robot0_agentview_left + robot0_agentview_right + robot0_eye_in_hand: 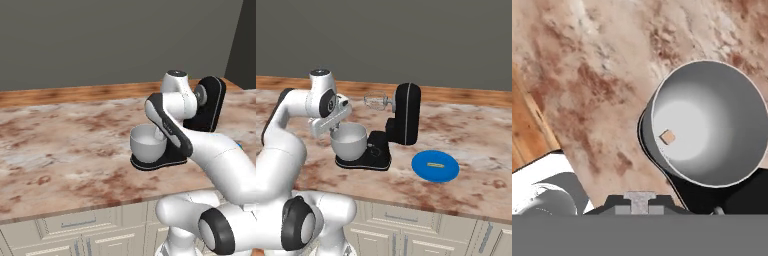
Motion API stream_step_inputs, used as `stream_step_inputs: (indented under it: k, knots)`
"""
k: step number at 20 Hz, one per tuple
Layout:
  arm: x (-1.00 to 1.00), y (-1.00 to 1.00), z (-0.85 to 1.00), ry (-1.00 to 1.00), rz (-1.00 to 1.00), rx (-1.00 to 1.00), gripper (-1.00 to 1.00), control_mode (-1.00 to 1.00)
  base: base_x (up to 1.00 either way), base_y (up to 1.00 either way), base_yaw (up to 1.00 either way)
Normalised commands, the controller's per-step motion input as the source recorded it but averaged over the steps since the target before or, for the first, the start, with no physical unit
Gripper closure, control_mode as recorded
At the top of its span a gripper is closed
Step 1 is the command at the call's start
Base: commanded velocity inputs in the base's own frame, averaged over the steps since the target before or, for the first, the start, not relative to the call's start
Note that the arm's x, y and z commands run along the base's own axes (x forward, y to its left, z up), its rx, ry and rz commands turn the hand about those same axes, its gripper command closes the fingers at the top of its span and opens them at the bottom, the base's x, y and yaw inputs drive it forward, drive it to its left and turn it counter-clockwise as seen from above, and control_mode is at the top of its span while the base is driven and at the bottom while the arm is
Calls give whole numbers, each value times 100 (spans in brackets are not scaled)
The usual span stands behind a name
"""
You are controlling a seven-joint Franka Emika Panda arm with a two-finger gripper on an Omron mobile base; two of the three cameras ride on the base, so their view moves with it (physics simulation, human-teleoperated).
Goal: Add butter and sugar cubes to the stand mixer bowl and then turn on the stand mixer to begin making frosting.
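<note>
The black stand mixer stands on the marble counter with its head tilted up and its wire whisk raised. On its base sits the grey stand mixer bowl, also in the left base view. In the hand view a small tan sugar cube lies inside the bowl. My gripper hovers just above the bowl's left rim, shut and holding nothing; its fingers meet at the bottom of the hand view. A yellow butter stick lies on the blue plate to the mixer's right.
The marble counter stretches wide on both sides, with a wooden strip along its back and a grey wall behind. White cabinet fronts run below the front edge. My own arm crosses in front of the mixer in the left base view.
</note>
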Motion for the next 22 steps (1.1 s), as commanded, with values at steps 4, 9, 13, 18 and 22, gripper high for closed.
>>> stream_step_inputs:
  k: [4, 9, 13, 18, 22]
  knots:
    - [55, 10, -18, 22, -4, -19, 100, -100, 0, 0, 0]
    - [54, 6, -47, 18, -2, -19, 100, -100, 0, 0, 0]
    - [54, 1, -55, 11, 0, -13, 100, -100, 0, 0, 0]
    - [32, 0, -44, 2, 0, -5, 100, -100, 0, 0, 0]
    - [1, 0, -39, -2, 0, 0, 100, -100, 0, 0, 0]
